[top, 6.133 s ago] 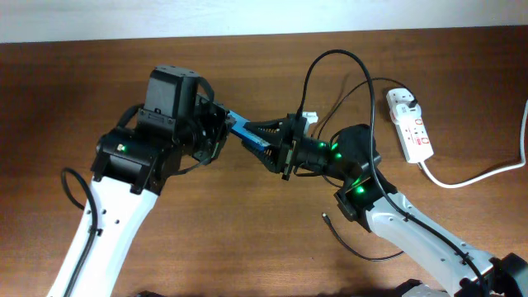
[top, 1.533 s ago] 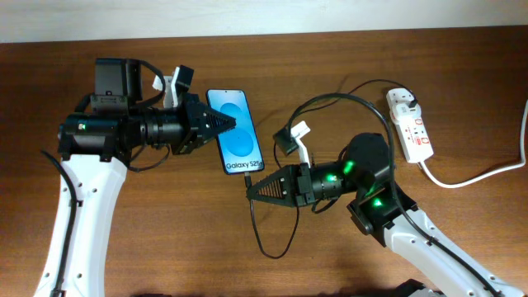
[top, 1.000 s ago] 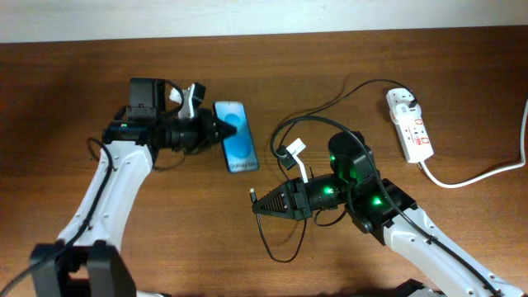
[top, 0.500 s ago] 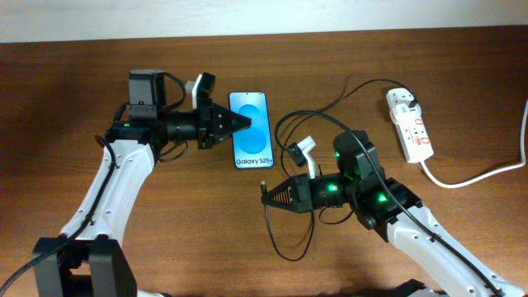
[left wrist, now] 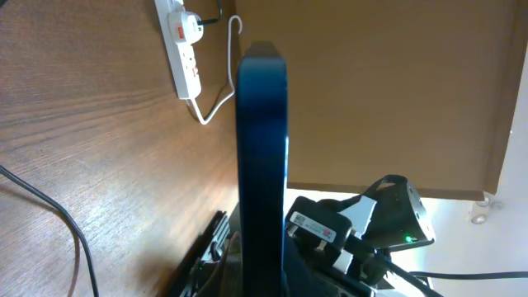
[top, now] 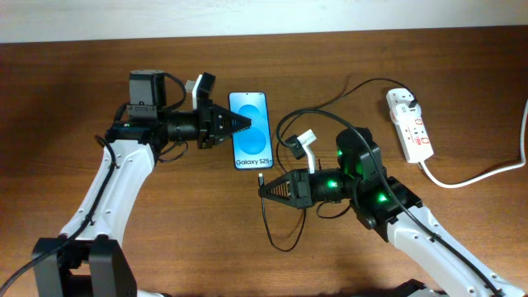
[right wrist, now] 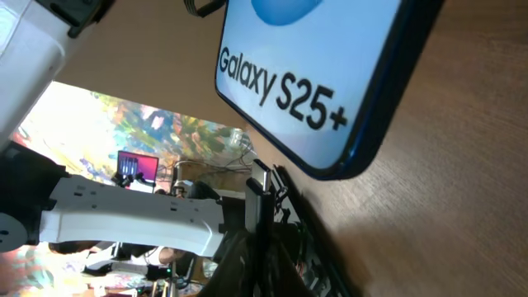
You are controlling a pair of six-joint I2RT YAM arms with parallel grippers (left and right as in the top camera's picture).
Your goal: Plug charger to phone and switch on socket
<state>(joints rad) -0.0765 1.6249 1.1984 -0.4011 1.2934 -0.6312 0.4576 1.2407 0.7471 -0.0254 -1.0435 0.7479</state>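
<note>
Grips the phone (top: 256, 136) screen-up by its left edge in the left gripper (top: 245, 125), fingers clamped tight on it, near the middle of the table (top: 198, 247); cannot tell whether resting or lifted. Runs lengthwise away from the robot, lettered end nearest. Reads "Galaxy S25+" in black on pale blue. Pinches the charger (right wrist: 260, 202) at its connector in the closed right gripper (top: 262, 189), tip aimed at the phone's near end, just short. Leaves the socket (top: 410, 124) far right.

A robotics lab setup. Two robot arms (top: 115, 190) stand at a brown wooden bench (top: 190, 256) against a pale wall (top: 247, 16).
</note>
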